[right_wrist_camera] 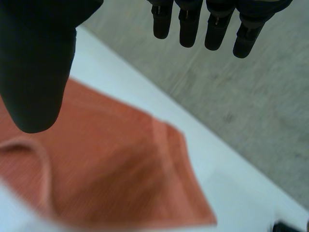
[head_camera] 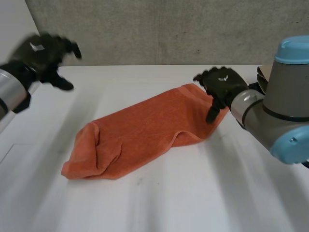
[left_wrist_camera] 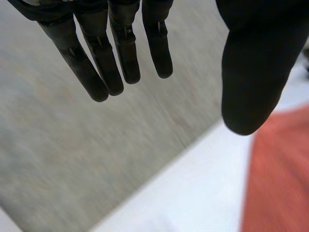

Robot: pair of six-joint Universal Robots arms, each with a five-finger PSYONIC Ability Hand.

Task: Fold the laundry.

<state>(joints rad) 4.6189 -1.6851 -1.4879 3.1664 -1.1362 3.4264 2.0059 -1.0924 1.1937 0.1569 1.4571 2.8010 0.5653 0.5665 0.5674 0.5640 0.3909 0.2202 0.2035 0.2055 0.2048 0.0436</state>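
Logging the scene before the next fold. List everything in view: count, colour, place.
towel: one, orange, loosely folded, lying slantwise mid-table.
table: one, white, under the towel.
wall: one, grey, behind the table.
tan thing: one, behind the right arm; too hidden to identify.
left hand: one, black, raised off the towel, fingers partly curled.
right hand: one, black, at the towel's far end, fingers straight.
left arm, right arm: two, grey, the right with light-blue caps.

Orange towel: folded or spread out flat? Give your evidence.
Folded, roughly. The towel lies doubled on the table: an upper layer's edge crosses it, and one end is a rounded fold.
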